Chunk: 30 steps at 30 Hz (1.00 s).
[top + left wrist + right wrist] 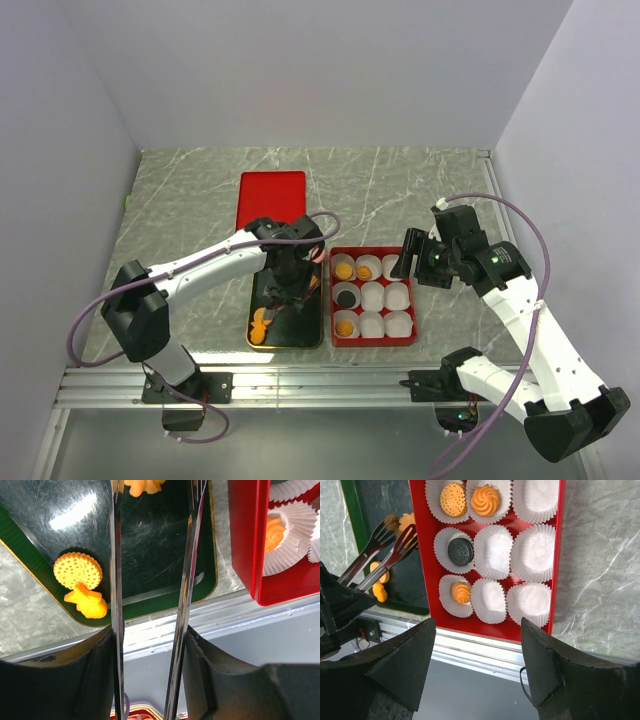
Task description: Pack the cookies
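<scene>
The left hand (150,641) is over the dark tray (305,332). Its fingers are pressed against the outer sides of a pair of metal tongs (115,580), whose two arms stand a little apart. In the right wrist view the slotted tips lie just beside some orange cookies (409,518) on the tray, though I cannot tell whether they touch any. Near the tray's front corner a round dotted cookie (77,570) touches a lumpier orange cookie (86,602). Behind the tray a red lid (272,198) lies flat on the table (180,200).

Just right of the tray sits the red box (420,555) with nine white paper cups (535,552). Four cups in its left and middle columns are filled, holding a round orange cookie (453,500), an orange swirl (486,499), a black cookie (460,551) and a small orange swirl (461,592).

The right hand (477,630) hangs by the box's right side with its fingers spread wide, holding nothing.
</scene>
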Motion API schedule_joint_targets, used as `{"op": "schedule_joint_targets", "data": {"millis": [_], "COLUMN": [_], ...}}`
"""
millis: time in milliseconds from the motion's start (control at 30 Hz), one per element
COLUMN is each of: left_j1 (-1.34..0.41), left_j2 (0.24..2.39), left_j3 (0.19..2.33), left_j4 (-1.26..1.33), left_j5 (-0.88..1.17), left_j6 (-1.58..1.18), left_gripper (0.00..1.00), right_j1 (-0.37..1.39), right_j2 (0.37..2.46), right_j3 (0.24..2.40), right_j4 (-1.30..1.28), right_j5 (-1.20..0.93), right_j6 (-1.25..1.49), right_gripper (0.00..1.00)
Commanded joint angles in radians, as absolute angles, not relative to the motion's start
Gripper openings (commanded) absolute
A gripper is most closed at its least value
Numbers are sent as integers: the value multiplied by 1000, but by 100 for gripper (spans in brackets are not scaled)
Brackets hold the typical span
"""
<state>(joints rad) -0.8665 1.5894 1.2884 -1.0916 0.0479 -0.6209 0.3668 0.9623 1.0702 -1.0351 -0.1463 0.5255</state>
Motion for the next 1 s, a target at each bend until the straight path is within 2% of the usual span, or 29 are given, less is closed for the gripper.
{"op": "schedule_joint_targets", "data": {"millis": [0,67,167,533,700,967], "left_j1": [-861,-859,-858,-853,-828,-808], "left_j2": [1588,1591,1597,1592,1562,1552], "left_j3": [1284,1279,1275,1255,1295,1514], "left_j4": [-1058,-1048,-1040,-1040,-1095,-1261], "left_j5": [60,64,71,80,37,3], "left_j6": [-609,-607,-604,-600,-597,-586], "left_gripper": [52,50,39,18,15,11], "right_j1": [368,368,368,370,368,368], "right_j2": [951,956,957,963,963,960], "right_j3": [1071,1069,1069,1063,1065,1081], "right_j4": [-1031,-1029,-1029,-1023,-1023,-1028], "right_j5": [-124,-124,-124,-126,-126,-118], "right_j6": [508,508,506,503,502,502], "right_gripper": [75,75,75,75,75,75]}}
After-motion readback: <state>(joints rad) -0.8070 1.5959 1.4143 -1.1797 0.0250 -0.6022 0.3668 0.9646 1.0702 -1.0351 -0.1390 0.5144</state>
